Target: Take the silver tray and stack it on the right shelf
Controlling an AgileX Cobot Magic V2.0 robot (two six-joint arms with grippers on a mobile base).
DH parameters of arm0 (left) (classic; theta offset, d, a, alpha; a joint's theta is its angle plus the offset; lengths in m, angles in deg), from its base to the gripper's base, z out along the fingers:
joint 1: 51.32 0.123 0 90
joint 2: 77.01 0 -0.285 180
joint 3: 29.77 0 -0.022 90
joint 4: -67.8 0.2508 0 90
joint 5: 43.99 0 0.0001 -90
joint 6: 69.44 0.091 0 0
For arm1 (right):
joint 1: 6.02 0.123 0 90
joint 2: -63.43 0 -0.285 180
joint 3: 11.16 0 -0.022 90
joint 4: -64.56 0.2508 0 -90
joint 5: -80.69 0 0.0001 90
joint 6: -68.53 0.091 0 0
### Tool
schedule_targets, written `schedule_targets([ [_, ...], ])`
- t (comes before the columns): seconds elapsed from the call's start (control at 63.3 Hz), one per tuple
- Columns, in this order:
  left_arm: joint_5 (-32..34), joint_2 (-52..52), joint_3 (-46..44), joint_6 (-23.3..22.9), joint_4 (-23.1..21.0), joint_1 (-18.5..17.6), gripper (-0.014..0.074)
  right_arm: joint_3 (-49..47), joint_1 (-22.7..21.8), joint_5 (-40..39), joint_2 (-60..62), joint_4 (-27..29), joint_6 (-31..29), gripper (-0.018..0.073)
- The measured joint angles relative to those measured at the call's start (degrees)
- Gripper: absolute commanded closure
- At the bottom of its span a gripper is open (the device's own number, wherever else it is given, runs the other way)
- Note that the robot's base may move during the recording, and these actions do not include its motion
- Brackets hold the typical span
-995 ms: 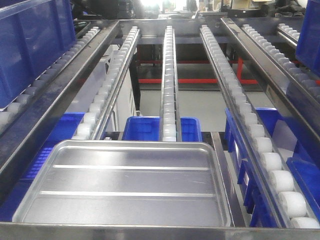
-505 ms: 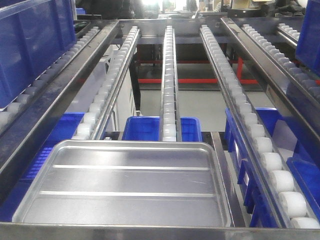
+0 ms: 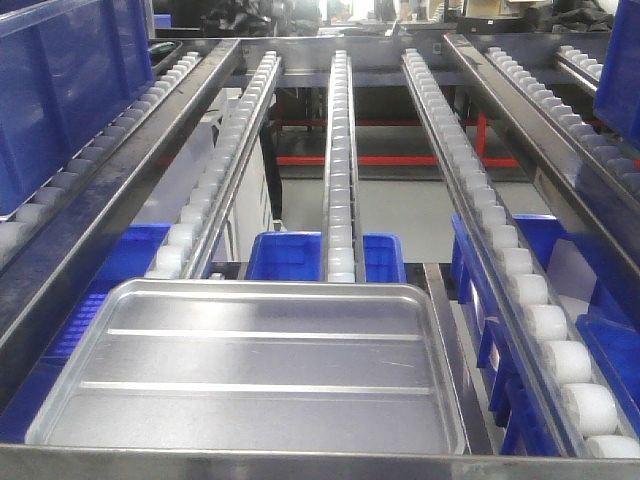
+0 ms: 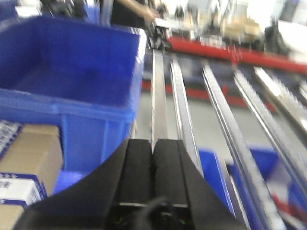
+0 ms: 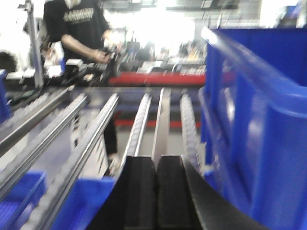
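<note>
Silver tray [image 3: 250, 365] lies flat at the near end of the roller rack [image 3: 340, 150], just behind the front bar [image 3: 300, 465] and below the sloping rails. Smaller blue bins [image 3: 300, 255] sit just beyond its far edge. Left gripper [image 4: 153, 142] has its jaws pressed together, holding nothing. The right gripper [image 5: 156, 162] is the same, beside a big blue bin [image 5: 259, 120].

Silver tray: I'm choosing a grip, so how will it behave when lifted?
The shiny rectangular sheet-metal tray is probably stiff, since two long ridges and a raised rim brace it. Its polished surface may be slippery to grip. Broad and shallow, it seems unlikely to roll.
</note>
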Motion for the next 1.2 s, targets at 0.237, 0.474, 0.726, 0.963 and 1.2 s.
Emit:
schedule_targets([
  [0.237, -9.0, -17.9, -9.5, 7.6, -1.9, -10.5, 0.0422, -9.1, 10.3, 7.3, -13.5, 2.6, 0.0, 0.0143],
  [0.474, -9.2, -30.0, -10.8, 8.2, -6.0, -20.8, 0.0239, -13.6, 26.9, 10.4, -27.9, 3.2, 0.0, 0.0110],
  [0.726, -9.9, -39.1, -11.1, 8.5, -8.4, -26.6, 0.0239, -14.7, 37.0, 9.9, -45.0, 6.2, 0.1, 0.0110],
  [0.963, -17.9, -46.6, -14.5, 2.5, -7.3, -26.6, 0.0286, -22.3, 37.0, 20.6, -59.1, 11.8, 4.8, 0.0111],
  [1.2, -22.3, -56.4, -19.0, -7.1, -1.7, -26.6, 0.0290, -27.9, 34.2, 27.8, -70.0, 5.3, 17.9, 0.0111],
])
